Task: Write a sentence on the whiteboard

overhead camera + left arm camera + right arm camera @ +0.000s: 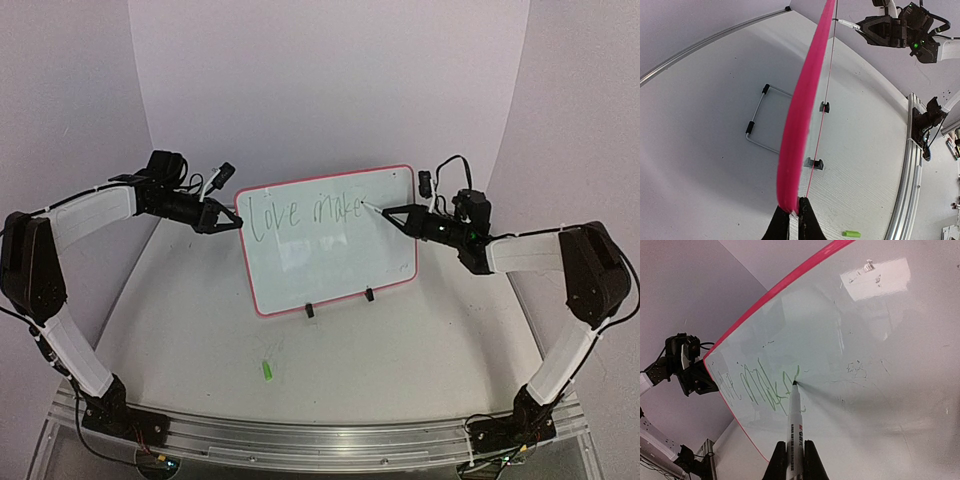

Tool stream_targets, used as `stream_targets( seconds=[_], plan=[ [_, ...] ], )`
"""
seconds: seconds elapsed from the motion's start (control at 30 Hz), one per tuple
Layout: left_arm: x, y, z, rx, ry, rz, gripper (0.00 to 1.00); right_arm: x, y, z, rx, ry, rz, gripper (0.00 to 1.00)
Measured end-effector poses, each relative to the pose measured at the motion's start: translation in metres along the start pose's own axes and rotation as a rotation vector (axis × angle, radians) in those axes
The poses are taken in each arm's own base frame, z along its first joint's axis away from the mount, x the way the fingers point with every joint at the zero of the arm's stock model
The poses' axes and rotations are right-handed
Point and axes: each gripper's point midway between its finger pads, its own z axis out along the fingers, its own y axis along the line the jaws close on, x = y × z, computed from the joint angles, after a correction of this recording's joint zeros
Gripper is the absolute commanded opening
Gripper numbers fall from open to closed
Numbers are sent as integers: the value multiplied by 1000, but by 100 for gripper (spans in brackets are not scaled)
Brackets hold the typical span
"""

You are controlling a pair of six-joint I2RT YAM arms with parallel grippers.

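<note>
The board (335,262) stands upright on the table (190,330), about midway between the two arms, tilted a little back, its two black feet (310,310) on the surface and a wire stand (756,121) behind it. The writing (305,212) runs along the top of the board in thin green strokes and reads about "Love make"; the rest of the face below it is bare apart from faint smudges and glare. The left gripper (236,222) is closed tight on the board's left edge, its fingers (809,225) pinching the pink rim, as the left wrist view shows edge-on. The right gripper (392,212) comes in from the right side and is closed on a marker (796,420), which juts forward between its fingers. The marker's tip touches the board right at the end of the last word, near the upper right part of the face. A small green cap (267,371) lies on the table in front of the board, well apart from it and nearer the left arm's base.
</note>
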Motion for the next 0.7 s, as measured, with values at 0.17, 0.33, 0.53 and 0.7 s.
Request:
stream_targets(
  seconds=[0.17, 0.33, 0.53, 0.7],
  plan=[
    [0, 0, 0, 0, 0, 0, 0, 1, -1, 0, 2, 1, 0, 0],
    [0, 0, 0, 0, 0, 0, 0, 7, -6, -3, 25, 3, 6, 0],
    [0, -1, 1, 2, 1, 1, 0, 10, -10, -8, 58, -6, 8, 0],
    [0, -2, 1, 3, 1, 3, 0, 10, -11, -11, 77, -16, 2, 0]
  ],
)
